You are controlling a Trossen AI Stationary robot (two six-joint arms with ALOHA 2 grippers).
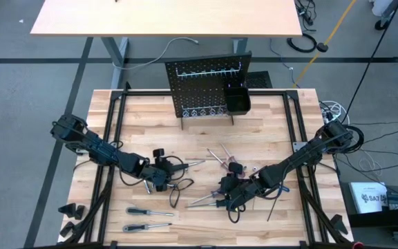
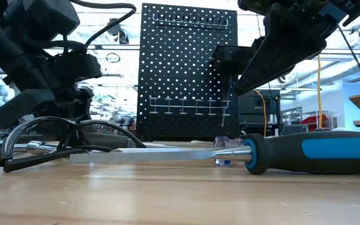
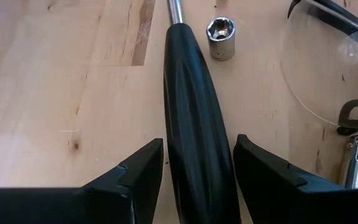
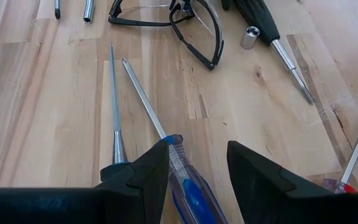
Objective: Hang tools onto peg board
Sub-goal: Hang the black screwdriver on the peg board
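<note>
Butcher-block wooden tabletop [image 1: 199, 131]: left gripper [image 3: 197, 168] fingers spread wide around a black-handled screwdriver [image 3: 194, 124], right gripper [image 4: 197, 165] fingers apart straddling a clear-blue-handled screwdriver [image 4: 188, 186].

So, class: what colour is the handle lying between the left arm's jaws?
Black handle; the left wrist view shows it best.

peg board [image 1: 206, 86]: 1 | black bin [image 1: 238, 101]: 1 | safety glasses [image 4: 166, 15]: 1 pair | socket [image 3: 220, 29]: 1 | black-handled driver [image 3: 194, 124]: 1 | blue-handled screwdrivers [image 4: 188, 186]: 2 seen | loose drivers on bench [image 1: 116, 138]: perhaps nine, pile too tangled for certainty | arms: 2
</note>
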